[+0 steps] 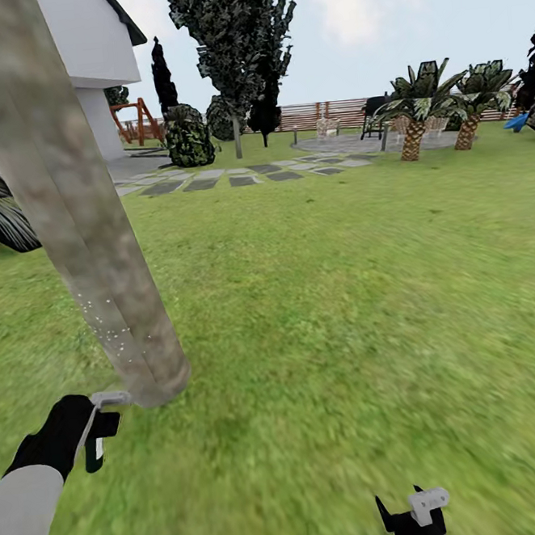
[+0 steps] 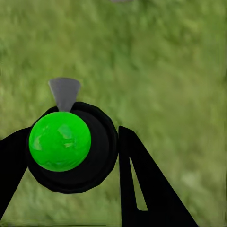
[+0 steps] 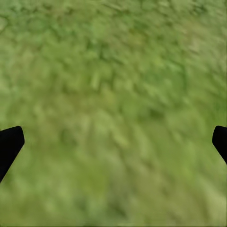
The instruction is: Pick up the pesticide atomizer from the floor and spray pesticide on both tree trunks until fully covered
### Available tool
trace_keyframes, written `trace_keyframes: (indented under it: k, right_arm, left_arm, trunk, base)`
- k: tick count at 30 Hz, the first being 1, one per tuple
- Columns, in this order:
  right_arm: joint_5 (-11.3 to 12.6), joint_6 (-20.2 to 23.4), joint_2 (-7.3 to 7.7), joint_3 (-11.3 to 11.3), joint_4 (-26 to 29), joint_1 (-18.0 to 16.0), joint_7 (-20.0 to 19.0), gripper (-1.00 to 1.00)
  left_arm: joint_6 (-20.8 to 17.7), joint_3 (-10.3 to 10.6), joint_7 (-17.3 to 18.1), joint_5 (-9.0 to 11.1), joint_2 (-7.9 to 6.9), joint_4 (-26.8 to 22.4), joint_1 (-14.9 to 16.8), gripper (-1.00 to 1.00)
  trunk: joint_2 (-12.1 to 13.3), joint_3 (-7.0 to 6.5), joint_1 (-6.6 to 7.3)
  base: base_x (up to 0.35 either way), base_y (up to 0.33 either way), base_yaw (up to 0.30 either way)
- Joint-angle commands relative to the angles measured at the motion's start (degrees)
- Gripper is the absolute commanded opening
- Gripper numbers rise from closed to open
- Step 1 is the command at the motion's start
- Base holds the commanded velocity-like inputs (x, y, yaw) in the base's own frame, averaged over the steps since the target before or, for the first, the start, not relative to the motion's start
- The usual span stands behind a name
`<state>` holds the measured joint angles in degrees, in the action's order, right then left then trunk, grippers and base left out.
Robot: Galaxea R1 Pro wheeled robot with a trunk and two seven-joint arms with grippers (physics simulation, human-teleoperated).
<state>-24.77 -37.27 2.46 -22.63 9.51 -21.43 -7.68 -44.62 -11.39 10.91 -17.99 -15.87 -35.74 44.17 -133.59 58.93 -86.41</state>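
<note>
1. The left hand (image 1: 94, 433) hangs low at the left of the head view, just beside the foot of the tree trunk (image 1: 68, 212), which rises slanted across that view's upper left.
2. In the left wrist view the left hand's fingers (image 2: 142, 189) are closed on the pesticide atomizer (image 2: 71, 146): a black round body with a bright green ball on it and a grey cone-shaped nozzle (image 2: 64, 92) pointing away over the grass.
3. In the head view a pale grey piece of the left hand itself sticks out toward the trunk's base, nearly touching it.
4. Small white specks (image 1: 106, 326) dot the lower part of the trunk, just above that hand.
5. The right hand (image 1: 419, 518) sits at the bottom edge of the head view, well apart from the trunk; in the right wrist view its fingertips (image 3: 9, 144) stand wide apart with nothing but the floor (image 3: 113, 104) of green grass between them.
6. Far off across the lawn stand another tall tree (image 1: 236, 43), grey stepping stones (image 1: 235, 175), short palms (image 1: 412, 117) and a brown slat fence (image 1: 319, 115).
</note>
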Motion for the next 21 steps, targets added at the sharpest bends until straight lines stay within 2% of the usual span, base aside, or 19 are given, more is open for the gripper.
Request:
trace_keyframes:
  k: [1, 3, 5, 8, 9, 11, 12, 16, 21]
  right_arm:
    - [-0.1, -0.2, 0.00, -0.5, 0.0, -0.1, -0.5, 1.00]
    - [-0.1, -0.2, 0.00, -0.5, 0.0, 0.0, -0.5, 1.00]
    - [-0.2, -0.2, -0.07, -0.5, -0.1, 0.0, -0.5, 1.00]
    - [-0.2, -0.2, -0.09, -0.5, 0.0, 0.0, -0.5, 1.00]
    - [-0.2, -0.2, -0.09, -0.5, 0.0, 0.0, -0.5, 1.00]
    - [-0.2, -0.2, -0.05, -0.5, 0.0, 0.0, -0.5, 1.00]
    - [-0.2, -0.2, -0.02, -0.5, 0.0, 0.0, -0.5, 1.00]
    - [-0.2, -0.2, 0.08, -0.5, 0.0, 0.0, -0.5, 1.00]
    - [-0.2, -0.2, 0.08, -0.6, 0.0, 0.0, -0.5, 1.00]
  left_arm:
    - [-0.1, -0.5, 0.4, -0.7, 0.04, 0.2, 0.0, -1.00]
    - [0.0, -0.6, -0.2, -0.7, 0.06, 0.5, -0.2, -1.00]
    - [0.6, -0.8, -3.7, -0.5, 0.62, 1.3, -0.6, -1.00]
    - [8.9, -1.7, -9.8, -0.4, 3.16, 3.8, -0.9, -1.00]
    - [10.5, -3.2, -11.7, 0.6, 3.66, 4.8, -0.9, -1.00]
    - [11.4, -4.9, -12.7, 2.9, 3.84, 6.5, -0.9, -1.00]
    - [11.5, -5.1, -12.8, 3.3, 3.83, 6.8, -0.9, -1.00]
    - [11.7, -5.4, -13.6, 3.7, 3.45, 6.9, -0.9, -1.00]
    - [11.8, -5.4, -13.7, 3.8, 3.91, 7.1, -0.9, -1.00]
  trunk:
    - [0.0, 0.05, 0.01]
    - [0.0, 0.05, 0.01]
    - [0.0, 0.05, 0.01]
    - [0.0, 0.05, 0.01]
    - [0.0, 0.05, 0.01]
    - [0.0, 0.05, 0.01]
    - [0.0, 0.05, 0.01]
    - [0.0, 0.05, 0.01]
    - [0.0, 0.05, 0.01]
  base:
    - [0.002, -0.002, 0.274]
    - [0.001, -0.001, 0.275]
    - [0.000, 0.000, 0.218]
    - [0.000, 0.000, 0.051]
    - [0.000, 0.000, 0.009]
    - [0.000, 0.000, 0.003]
    - [0.000, 0.000, 0.000]
    - [0.142, -0.133, 0.000]
    - [0.197, -0.204, 0.000]
